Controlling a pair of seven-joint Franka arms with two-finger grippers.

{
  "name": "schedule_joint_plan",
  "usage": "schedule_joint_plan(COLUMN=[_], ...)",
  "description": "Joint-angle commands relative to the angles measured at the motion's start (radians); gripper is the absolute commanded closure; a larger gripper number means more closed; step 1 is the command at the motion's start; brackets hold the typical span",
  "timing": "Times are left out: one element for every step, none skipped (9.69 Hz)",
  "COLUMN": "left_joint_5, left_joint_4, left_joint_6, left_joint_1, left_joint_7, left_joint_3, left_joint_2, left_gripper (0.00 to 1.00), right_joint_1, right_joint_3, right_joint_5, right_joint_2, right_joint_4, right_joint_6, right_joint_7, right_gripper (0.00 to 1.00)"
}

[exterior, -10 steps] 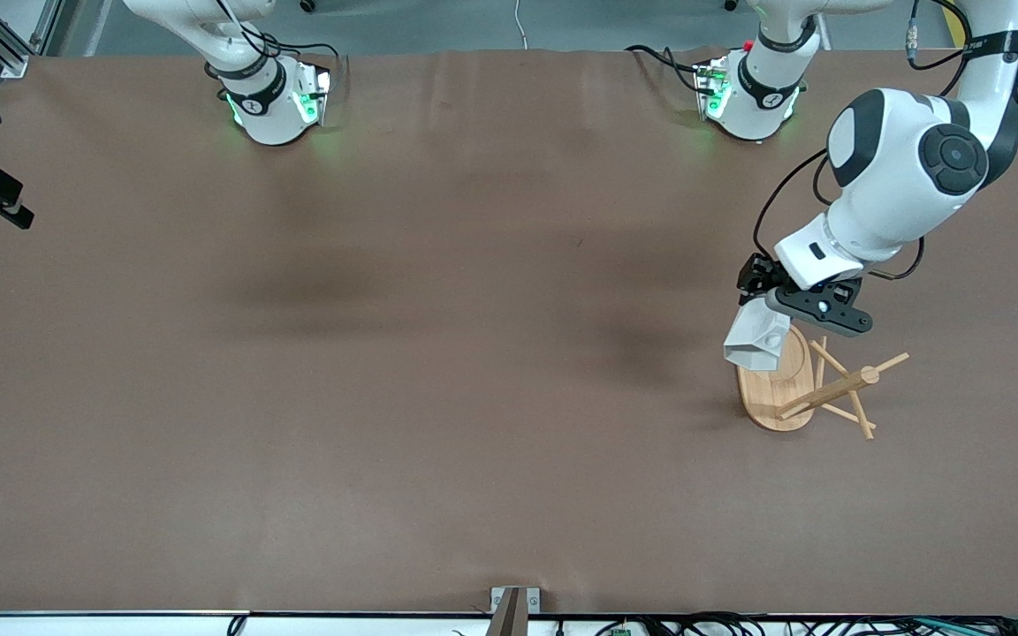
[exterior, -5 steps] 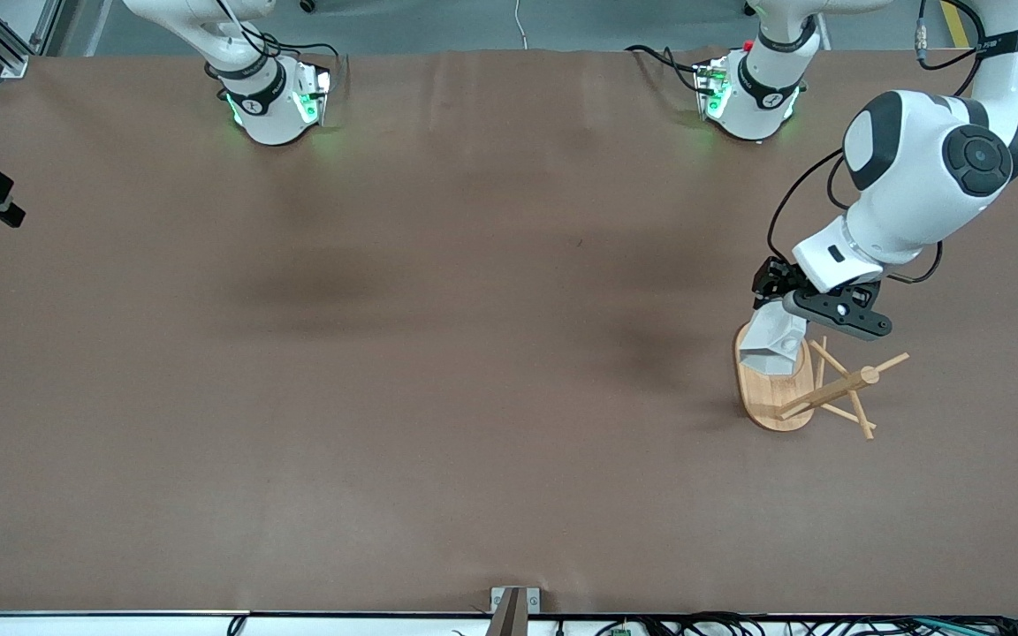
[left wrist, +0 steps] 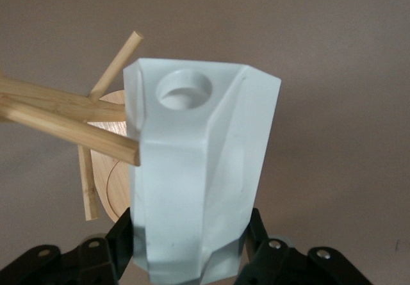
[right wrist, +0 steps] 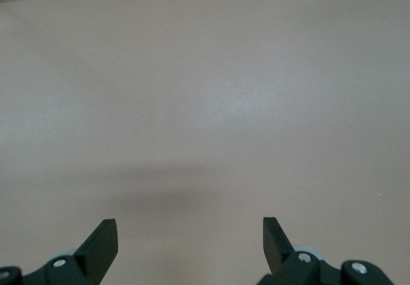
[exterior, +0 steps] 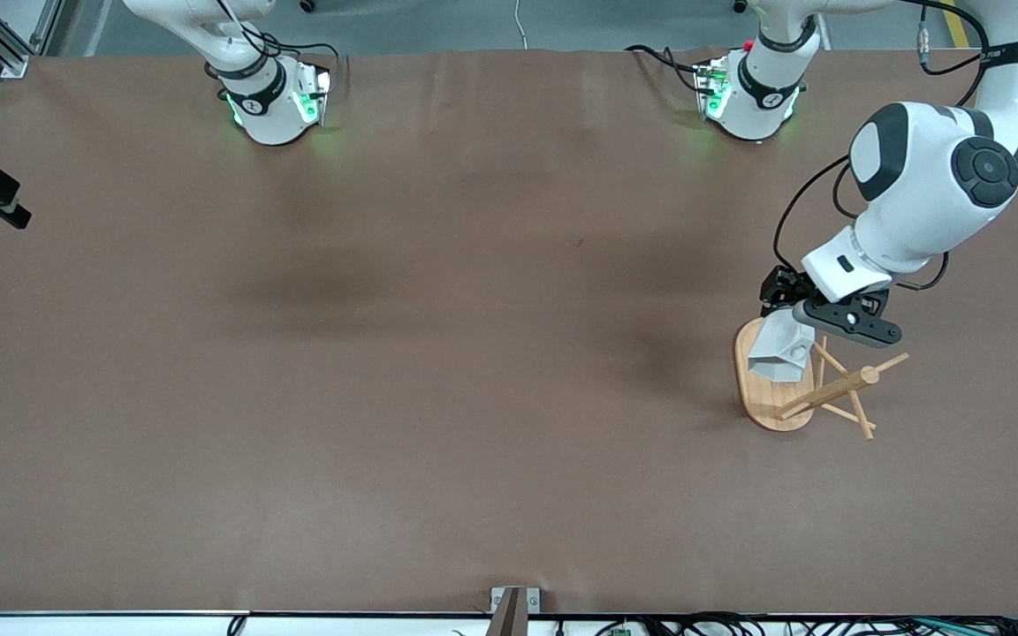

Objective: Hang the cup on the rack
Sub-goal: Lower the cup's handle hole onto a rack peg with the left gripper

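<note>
Cup first: we see the white faceted piece clamped in the left claw, hanging in the air over the oval base of the rack at the left arm's end of the bench. In the left wrist view the cup juts straight out from between the black fingers, which press on its two sides at the end nearest the camera, so the claw is closed firmly on the cup's body. The side with the round hole faces the wrist camera (we can see the hole clearly near the outer end).

Two bamboo pegs of the rack come in from the side in that view; the tip of one lies right at the cup's edge, level with its upper half, though we cannot tell whether it touches. No peg passes through the hole. In the front view the rack's post and pegs stand just beside the cup, toward the left arm's end, and the cup covers part of the base.

Our right arm waits; its claw shows in the right wrist view, fingers spread wide with nothing between them, over bare brown bench.
</note>
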Motion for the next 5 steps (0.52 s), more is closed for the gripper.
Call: schedule_joint_plan(left_joint_5=[-0.015,-0.016,-0.016,-0.016,-0.018], left_joint_4=[0.0,0.0,0.0,0.0,0.0], left_joint_6=[0.015,0.015,0.015,0.015,0.025], left_joint_1=[-0.003,-0.001,-0.003,-0.001,-0.001], left_joint_7=[0.032,0.059,0.072,0.084,0.092], left_joint_3=[0.011,0.018,0.036,0.038,0.043], left_joint_2=[0.031,0.034,0.037,0.042,0.043], left_gripper=[0.99,0.99,0.99,0.99,0.99], right_joint_1=[0.008,0.008,0.007,0.007,0.005], right_joint_3=[-0.002,-0.002,-0.002,-0.002,-0.002], right_joint_5=[-0.019,-0.019,-0.019,-0.019,-0.019], right_joint_2=[0.003,0.003,0.003,0.003,0.003], right_joint_4=[0.008,0.008,0.008,0.008,0.008], right_joint_6=[-0.014,-0.015,-0.02,-0.03,-0.032], right_joint_7=[0.024,0.022,0.02,0.02,0.019], right_gripper=[0.0,0.0,0.0,0.0,0.0])
